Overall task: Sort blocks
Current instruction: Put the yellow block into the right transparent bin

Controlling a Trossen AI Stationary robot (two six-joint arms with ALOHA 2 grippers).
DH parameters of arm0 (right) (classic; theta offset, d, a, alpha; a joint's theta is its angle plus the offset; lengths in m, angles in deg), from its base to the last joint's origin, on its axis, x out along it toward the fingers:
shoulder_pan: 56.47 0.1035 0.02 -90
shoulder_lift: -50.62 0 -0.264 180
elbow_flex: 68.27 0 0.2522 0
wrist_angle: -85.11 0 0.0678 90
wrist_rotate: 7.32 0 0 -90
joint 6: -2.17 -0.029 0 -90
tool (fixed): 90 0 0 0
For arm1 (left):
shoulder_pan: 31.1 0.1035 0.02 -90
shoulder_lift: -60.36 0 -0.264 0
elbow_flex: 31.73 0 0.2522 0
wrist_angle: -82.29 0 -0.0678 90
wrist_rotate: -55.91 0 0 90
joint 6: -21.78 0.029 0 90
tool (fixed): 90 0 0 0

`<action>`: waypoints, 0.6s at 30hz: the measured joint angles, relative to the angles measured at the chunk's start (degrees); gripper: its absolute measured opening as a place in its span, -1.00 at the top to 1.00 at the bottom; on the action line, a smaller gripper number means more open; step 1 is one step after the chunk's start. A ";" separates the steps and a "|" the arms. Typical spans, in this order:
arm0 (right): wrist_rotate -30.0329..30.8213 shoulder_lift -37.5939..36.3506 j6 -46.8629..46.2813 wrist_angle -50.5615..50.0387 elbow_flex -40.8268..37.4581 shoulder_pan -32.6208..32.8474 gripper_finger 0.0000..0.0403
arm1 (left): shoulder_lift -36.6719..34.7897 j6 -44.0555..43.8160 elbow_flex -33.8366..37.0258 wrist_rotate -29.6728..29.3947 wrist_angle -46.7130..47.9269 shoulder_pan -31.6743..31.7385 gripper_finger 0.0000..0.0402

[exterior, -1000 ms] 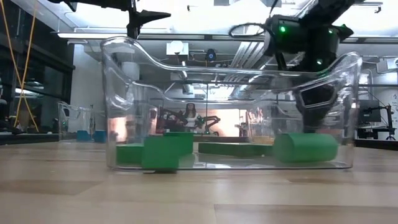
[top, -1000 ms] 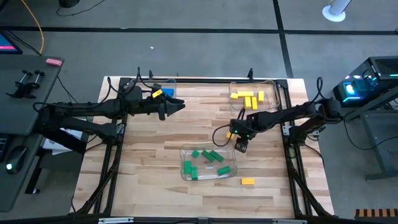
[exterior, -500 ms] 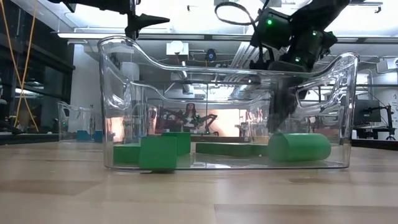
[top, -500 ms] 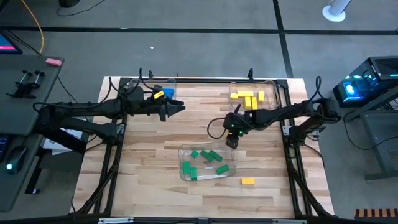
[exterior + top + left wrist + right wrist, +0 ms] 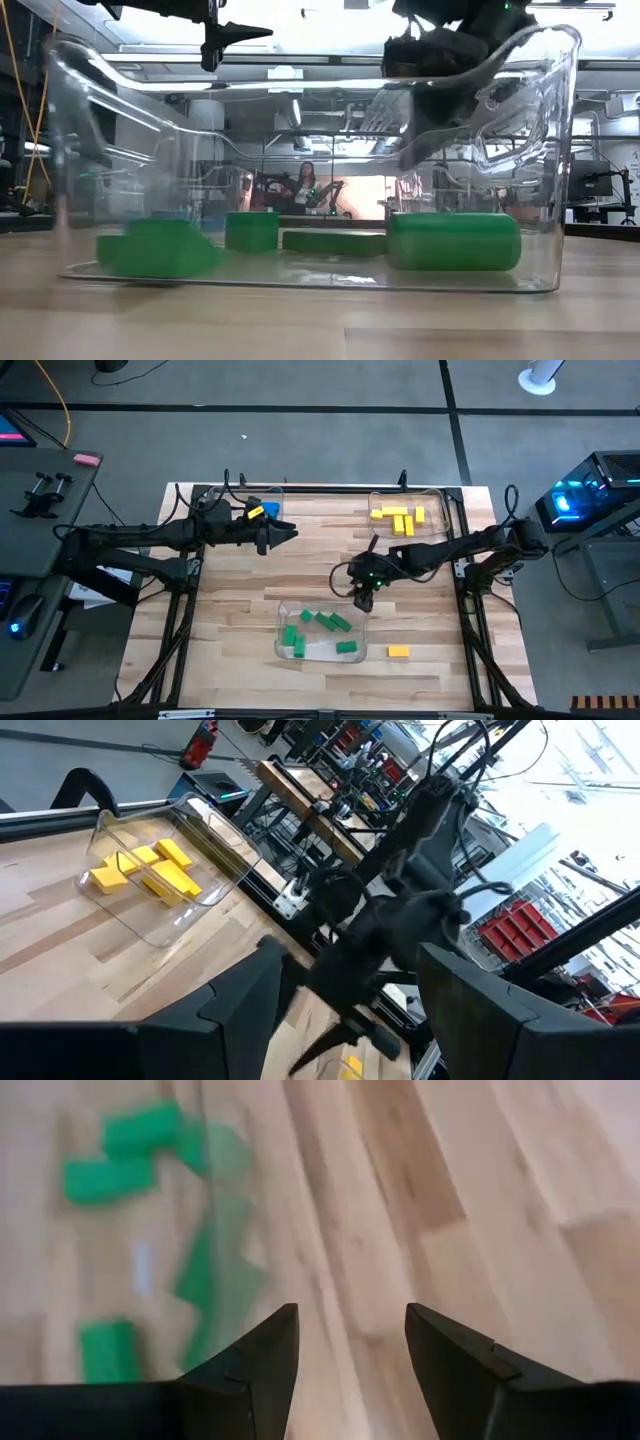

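Several green blocks (image 5: 325, 621) (image 5: 454, 241) (image 5: 118, 1162) lie on the floor of a clear tray (image 5: 283, 630) (image 5: 545, 150) on the table's near middle. Yellow blocks (image 5: 398, 517) (image 5: 150, 870) lie in a second clear tray (image 5: 440, 510) at the far right. One yellow block (image 5: 398, 652) lies flat on the bare table, right of the green tray. My right gripper (image 5: 361, 598) (image 5: 350, 1312) is open, low at the green tray's far right corner. My left gripper (image 5: 288, 531) (image 5: 355, 948) is open and hovers over the table's far left. My right gripper stands open at the clear tray's far right corner (image 5: 364, 610), fingers pointing down and toward the table's left. One finger (image 5: 255, 1365) is close beside the tray's wall (image 5: 215, 1270); whether it touches the wall I cannot tell.
A blue thing sits at the far left edge under the left arm. Bare wood (image 5: 240, 590) lies left of the green tray and between the two arms. A black frame (image 5: 180, 600) runs along the table's sides.
My right gripper has swept toward the table's left, then a little toward the near edge. The clear tray with the green blocks has slid toward the near left, coming much closer to the low camera, and the blocks have shifted inside it.
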 joint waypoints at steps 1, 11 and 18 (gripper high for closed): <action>1.30 -0.16 0.82 -3.16 1.05 -0.06 0.10 | 0.01 -0.01 0.00 0.00 0.00 0.00 -0.10; -0.08 -0.68 2.28 -14.01 -0.25 -9.24 0.10 | -0.01 -0.01 0.00 0.11 0.47 0.00 -0.10; 1.81 -0.34 1.42 -8.51 -6.34 -7.41 0.10 | 0.01 -0.01 0.00 0.15 1.44 -0.15 -0.10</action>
